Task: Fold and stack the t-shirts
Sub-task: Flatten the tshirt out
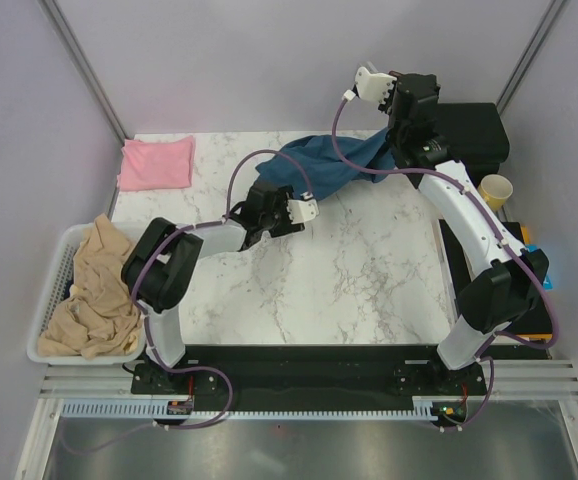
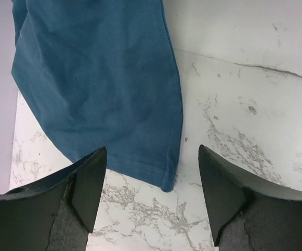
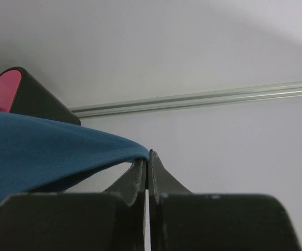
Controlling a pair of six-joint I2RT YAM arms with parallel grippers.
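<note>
The dark teal-blue t-shirt (image 1: 324, 165) hangs bunched over the back of the marble table, lifted by one edge. My right gripper (image 1: 367, 85) is raised high near the back wall. In the right wrist view the right gripper (image 3: 149, 154) is shut on an edge of the teal t-shirt (image 3: 46, 157). My left gripper (image 1: 304, 210) hovers just in front of the shirt's lower hem. In the left wrist view the left gripper (image 2: 152, 150) is open, nothing between its fingers, and a hem corner of the teal t-shirt (image 2: 99, 78) lies on the table just ahead of them. The pale pink t-shirt (image 1: 156, 162) lies folded at the back left corner.
A white basket (image 1: 54, 290) holding beige cloth (image 1: 94, 290) stands at the table's left edge. At the back right are a black box (image 1: 474, 130) and a paper cup (image 1: 495, 190). A flat dark item (image 1: 459, 260) lies along the right edge.
</note>
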